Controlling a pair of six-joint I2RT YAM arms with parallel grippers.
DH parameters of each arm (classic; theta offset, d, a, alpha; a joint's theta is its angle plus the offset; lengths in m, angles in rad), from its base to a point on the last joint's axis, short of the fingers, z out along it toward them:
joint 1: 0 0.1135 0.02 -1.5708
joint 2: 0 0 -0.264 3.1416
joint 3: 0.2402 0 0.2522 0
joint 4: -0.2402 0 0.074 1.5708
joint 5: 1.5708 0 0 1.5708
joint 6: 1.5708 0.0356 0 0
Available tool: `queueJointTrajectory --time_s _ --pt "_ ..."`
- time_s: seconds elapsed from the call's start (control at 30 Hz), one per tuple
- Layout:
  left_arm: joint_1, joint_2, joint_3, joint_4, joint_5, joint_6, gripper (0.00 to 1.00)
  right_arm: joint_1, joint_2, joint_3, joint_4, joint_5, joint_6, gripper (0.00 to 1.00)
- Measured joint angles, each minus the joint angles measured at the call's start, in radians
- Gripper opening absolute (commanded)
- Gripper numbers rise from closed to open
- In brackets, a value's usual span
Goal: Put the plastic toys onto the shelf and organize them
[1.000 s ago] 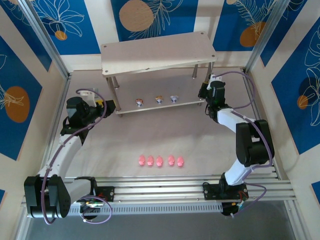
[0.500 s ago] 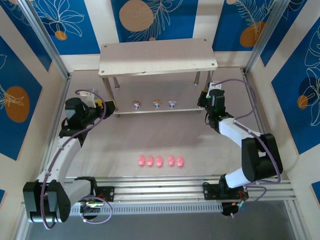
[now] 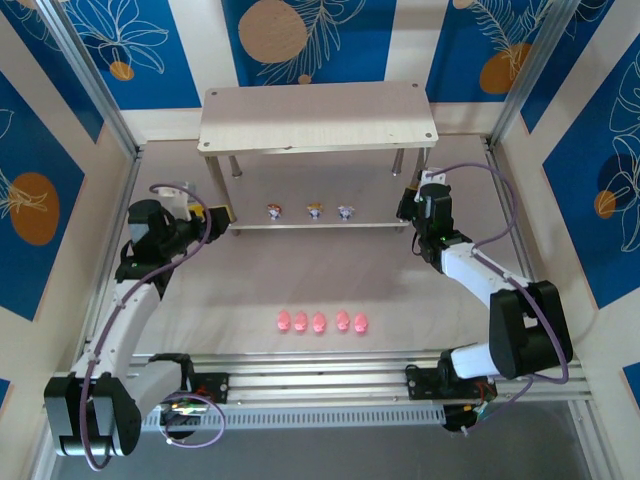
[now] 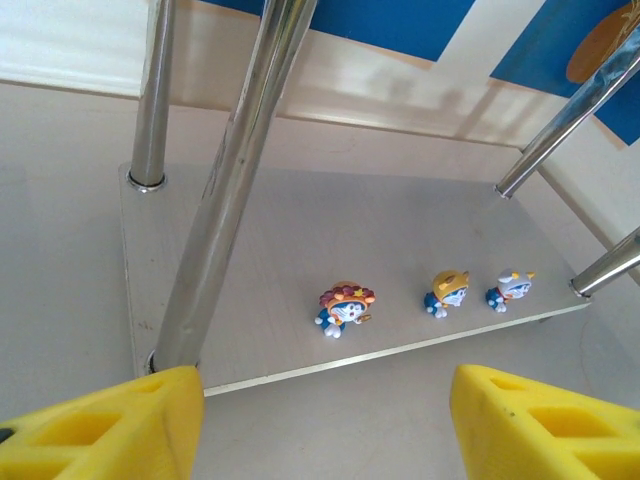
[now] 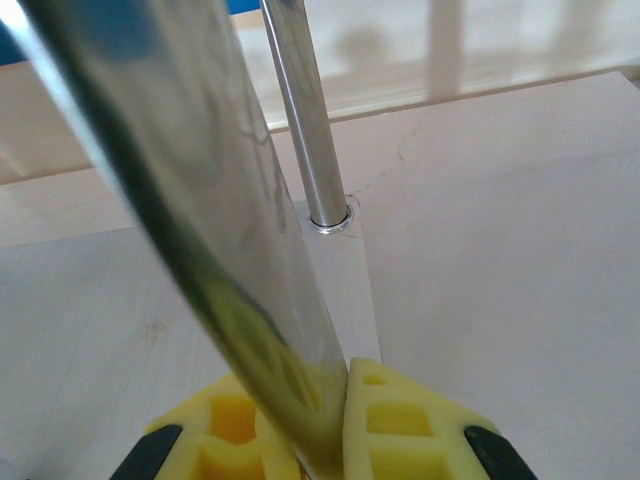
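The shelf (image 3: 318, 118) stands at the back, its pale top board square to the wall. Three whitish figurines (image 3: 314, 210) sit in a row on its lower board (image 4: 250, 250): a brown-topped one (image 4: 345, 306), an orange-topped one (image 4: 449, 291) and a blue one (image 4: 510, 289). Several pink pig toys (image 3: 321, 322) lie in a row on the table nearer the arms. My left gripper (image 3: 222, 215) is open at the shelf's left front corner, nothing between its yellow pads (image 4: 325, 395). My right gripper (image 3: 408, 200) is shut on the shelf's right front leg (image 5: 200, 200), which its yellow pads (image 5: 335, 400) pinch.
Aluminium frame posts (image 3: 90, 80) and blue-patterned walls close in the sides and back. A rail (image 3: 330, 365) runs along the near edge. The shelf's metal legs (image 4: 235, 180) stand close in front of the left gripper, and a rear leg (image 5: 305, 120) stands beyond the right one.
The shelf has swung from a skewed, tilted stance to square and level, shifting slightly right. My right gripper moved with its leg, and the elbow dropped nearer. The left gripper stayed open beside the corner.
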Motion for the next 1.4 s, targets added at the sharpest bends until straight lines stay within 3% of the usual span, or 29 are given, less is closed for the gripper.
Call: queueJointTrajectory --time_s 0.87,1.1,1.23,1.3,1.4 --pt "0.0 -0.014 0.0 -0.059 -0.008 0.023 0.67 0.016 -0.045 0.026 -0.121 0.012 0.092 0.64" --pt "0.0 -0.066 0.0 -0.1 -0.037 0.028 0.61 0.054 -0.257 0.003 -0.178 0.056 0.096 0.68" --pt "-0.01 -0.144 0.011 -0.164 -0.054 0.025 0.55 0.149 -0.441 0.007 -0.315 0.113 0.09 0.64" --pt "-0.04 -0.161 0.042 -0.224 -0.077 0.027 0.54 0.223 -0.507 0.041 -0.434 0.139 0.081 0.59" --pt "-0.168 -0.159 0.118 -0.332 -0.152 0.037 0.54 0.338 -0.518 0.197 -0.688 0.161 0.102 0.53"
